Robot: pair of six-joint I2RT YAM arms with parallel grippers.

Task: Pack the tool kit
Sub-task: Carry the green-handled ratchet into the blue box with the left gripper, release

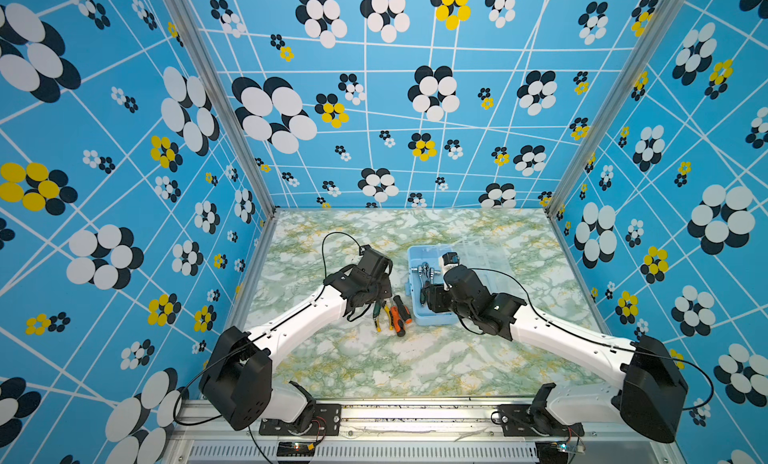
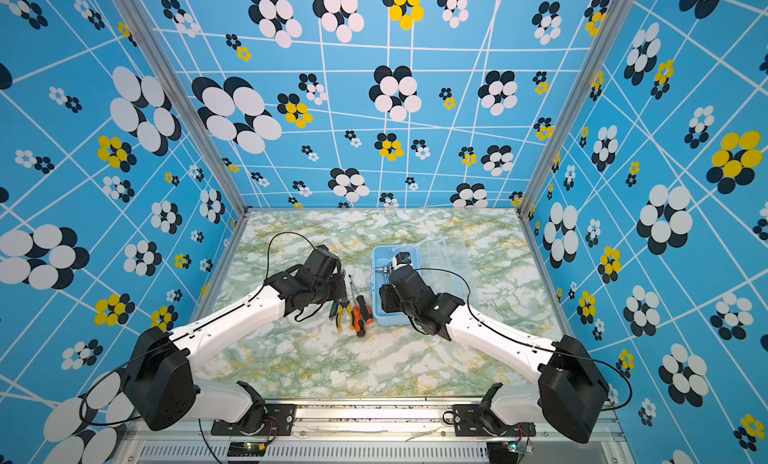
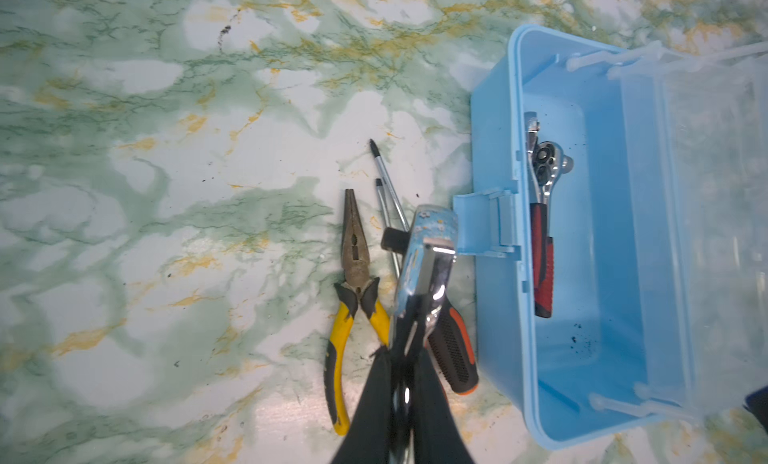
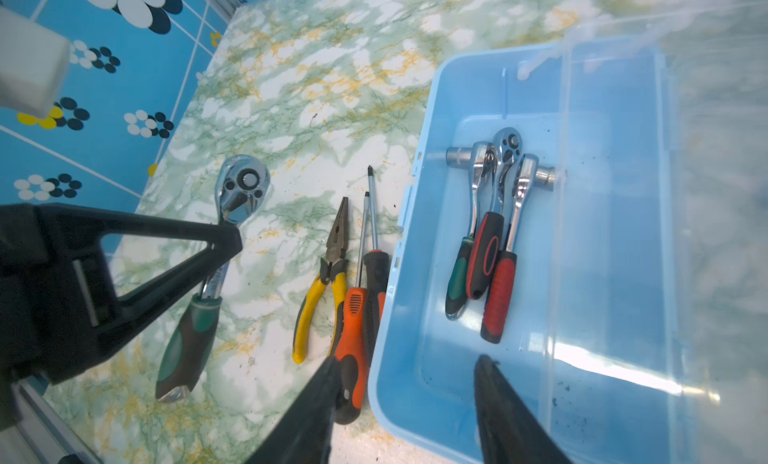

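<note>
Right wrist view shows the left gripper [image 4: 226, 242] shut tight on the shiny neck of a wrench [image 4: 243, 189] with a green and black handle. The right gripper [image 4: 406, 362] is open and holds nothing. One of its fingers hangs over the box [image 4: 428, 254] and the other over the screwdrivers [image 4: 361, 312].

In both top views the left arm [image 1: 299, 316] and the right arm [image 1: 561, 337] reach in from the front edge of the table [image 1: 374, 366]. Both are bent at the elbow, and they come close together near the middle.

The light blue box sits near the middle of the table. Its clear lid [image 4: 715, 233] lies open toward the right edge. Three wrenches [image 4: 494, 233] lie side by side in the box, heads pointing the same way. One has a green handle, one black and red, one red.

Yellow pliers [image 4: 320, 291] and the two orange and black screwdrivers lie on the table just beside the box, on the side facing the left edge. They are between the box and the held wrench.
</note>
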